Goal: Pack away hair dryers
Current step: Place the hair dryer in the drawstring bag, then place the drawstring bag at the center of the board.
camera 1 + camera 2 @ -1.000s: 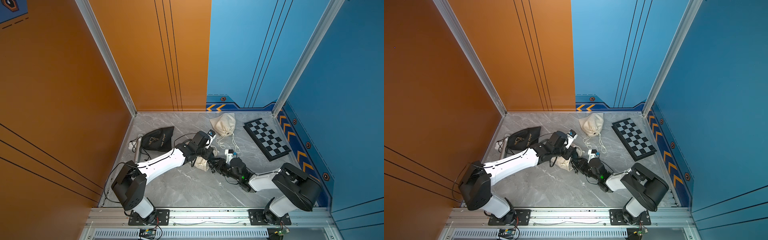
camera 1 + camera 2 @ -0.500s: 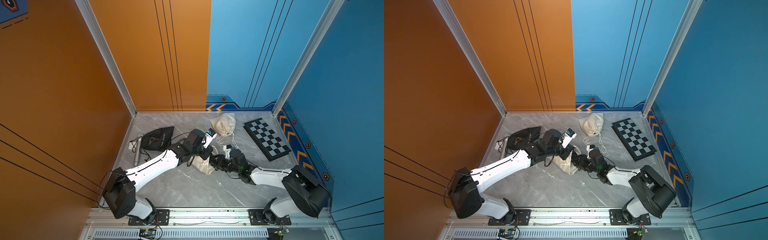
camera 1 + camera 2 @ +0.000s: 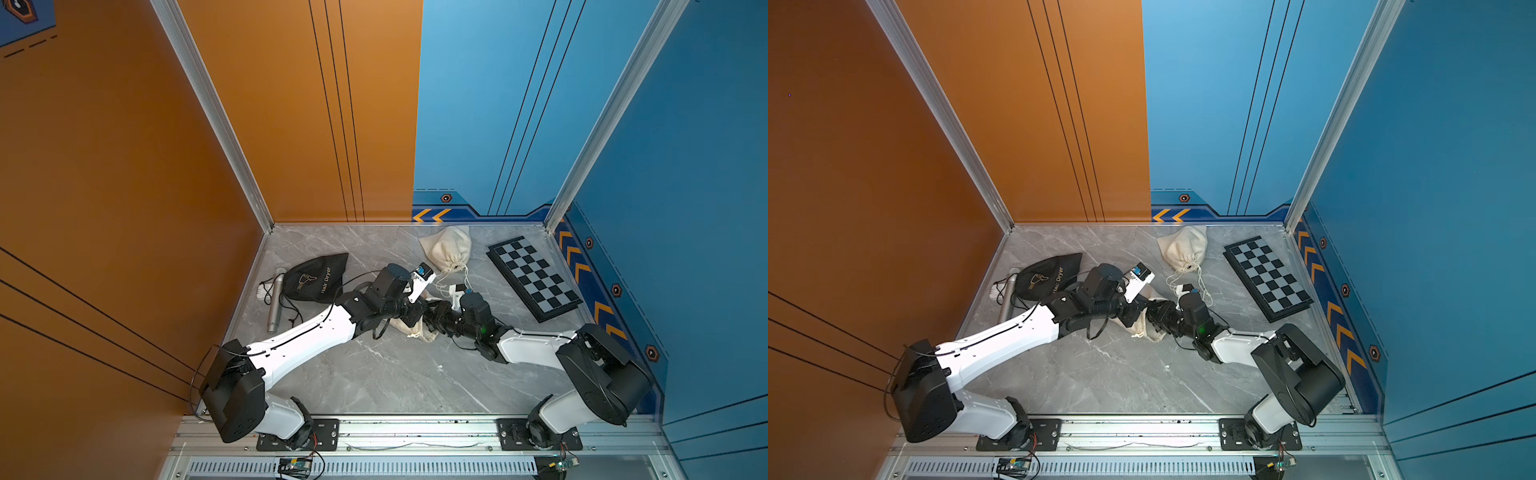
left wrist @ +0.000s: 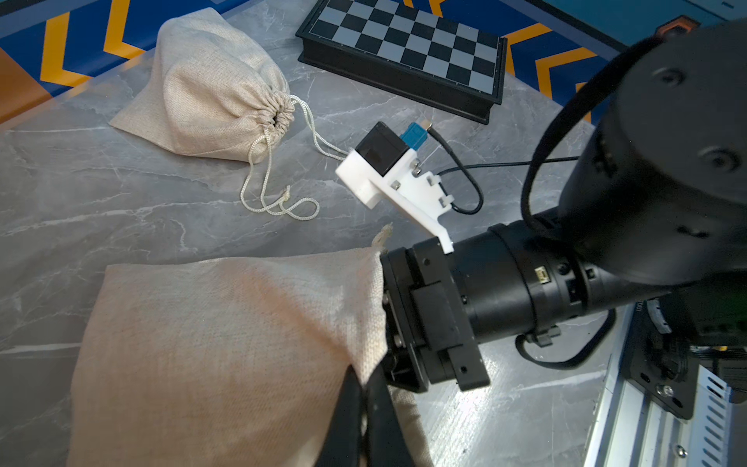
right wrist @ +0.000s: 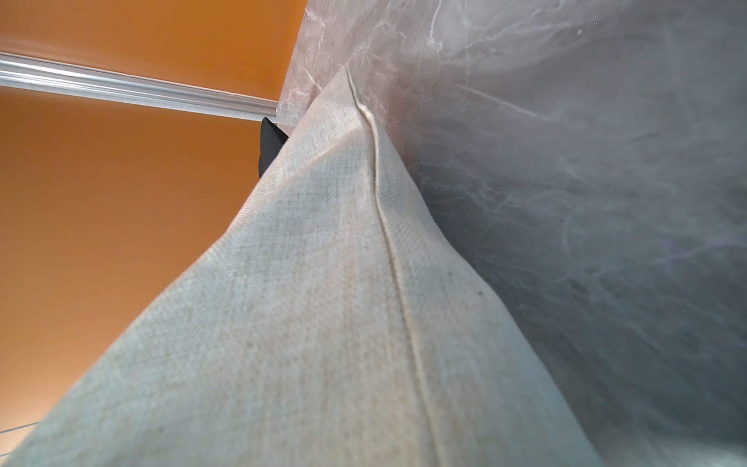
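No hair dryers show in any view. A beige cloth pouch [image 3: 409, 328] [image 3: 1142, 328] lies mid-table between my two arms. In the left wrist view my left gripper [image 4: 365, 378] is shut, pinching the pouch [image 4: 222, 343] at the rim of its mouth. My right gripper [image 4: 420, 315] pushes into that mouth from the opposite side. The cloth covers its fingers, so their stand and anything between them is hidden. The right wrist view shows the pouch's cloth [image 5: 323, 323] close up over the grey table.
A second beige pouch [image 3: 449, 249] [image 4: 218, 93], drawn closed, lies at the back with its cord loose. A chessboard [image 3: 534, 278] lies to the right. A black pouch [image 3: 318, 278] and a silver rod [image 3: 275, 305] lie at the left by the orange wall.
Both arms have shifted their pose, the left elbow swinging out to the left. The pouch between the grippers has barely moved. Neither grip has changed.
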